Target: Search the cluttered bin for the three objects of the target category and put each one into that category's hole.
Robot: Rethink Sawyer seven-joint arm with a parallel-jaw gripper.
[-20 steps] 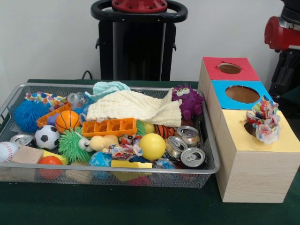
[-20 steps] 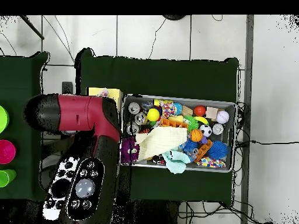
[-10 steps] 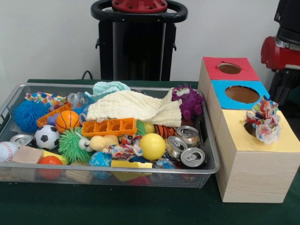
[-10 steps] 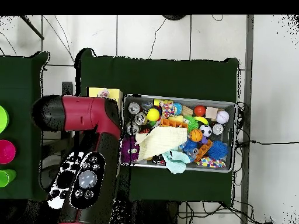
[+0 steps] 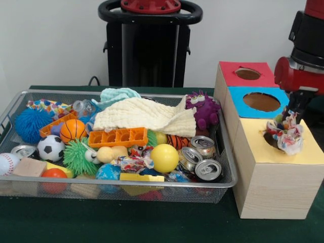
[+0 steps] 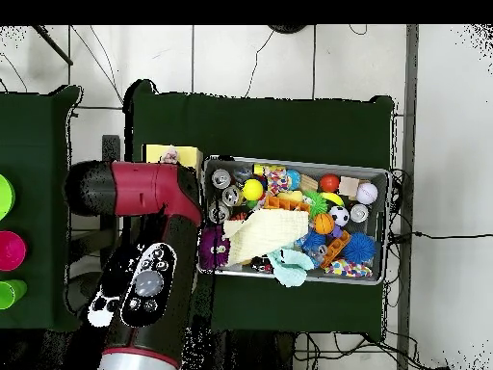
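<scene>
The red and black robot arm is reaching down over the wooden box's yellow top panel, just above the crumpled multicoloured plastic wrapper lying at that panel's hole. Whether its jaws are open, I cannot tell.

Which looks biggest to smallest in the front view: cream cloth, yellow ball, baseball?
1. cream cloth, by far
2. yellow ball
3. baseball, though the edge cuts it off, so second and third are unsure.

Red arm with black joints and button panel.
</scene>
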